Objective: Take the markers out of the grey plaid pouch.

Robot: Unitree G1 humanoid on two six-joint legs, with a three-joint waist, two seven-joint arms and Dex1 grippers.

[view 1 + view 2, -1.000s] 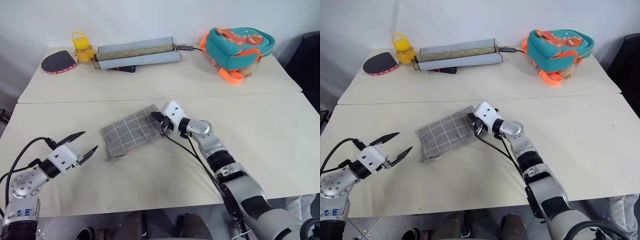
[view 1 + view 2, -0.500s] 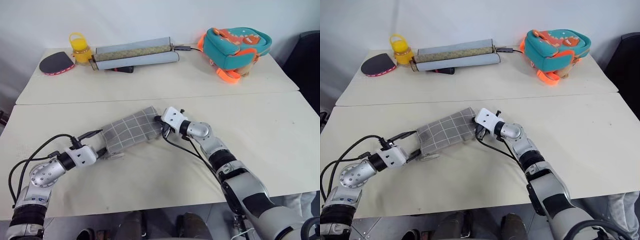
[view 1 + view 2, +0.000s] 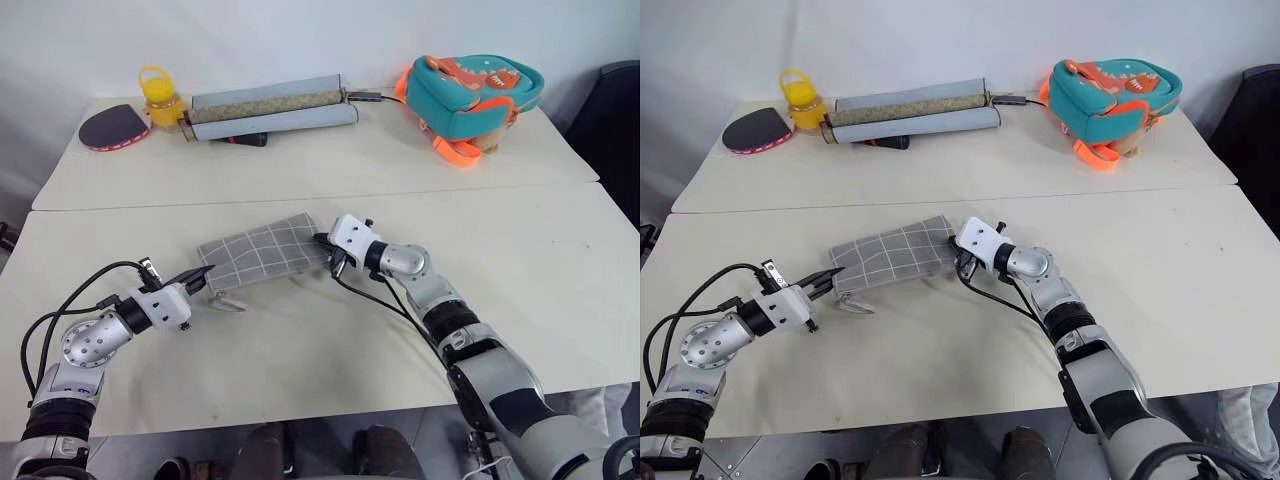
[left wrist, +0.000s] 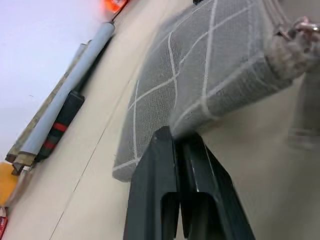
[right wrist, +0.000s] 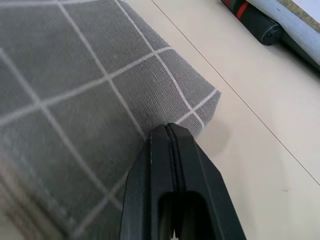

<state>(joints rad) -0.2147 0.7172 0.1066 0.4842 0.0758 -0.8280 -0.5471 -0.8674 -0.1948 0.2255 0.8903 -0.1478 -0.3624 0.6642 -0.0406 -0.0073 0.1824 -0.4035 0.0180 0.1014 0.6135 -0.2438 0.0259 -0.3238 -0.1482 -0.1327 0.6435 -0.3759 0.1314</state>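
The grey plaid pouch (image 3: pixel 262 252) lies stretched across the near table between my two grippers. My left gripper (image 3: pixel 203 273) is shut on the pouch's left end; in the left wrist view its fingers (image 4: pixel 167 150) pinch the fabric edge of the pouch (image 4: pixel 210 70). My right gripper (image 3: pixel 327 246) is shut on the pouch's right corner, and its fingertips (image 5: pixel 167 135) press together on the grid cloth of the pouch (image 5: pixel 65 100). A small zipper pull loop (image 3: pixel 229 301) hangs at the pouch's front left. The markers are hidden.
On the far table stand a teal-and-orange backpack (image 3: pixel 470 92), two long grey rolled mats (image 3: pixel 272 108), a yellow jar (image 3: pixel 161 96), a dark paddle (image 3: pixel 108 126) and a black-and-red stick (image 3: pixel 240 139). A seam (image 3: pixel 450 192) divides the two tables.
My left gripper came in from the left, open, and has shut on the pouch's left end. The pouch has swung flatter and stretched between the grippers. The right gripper stayed shut on its corner.
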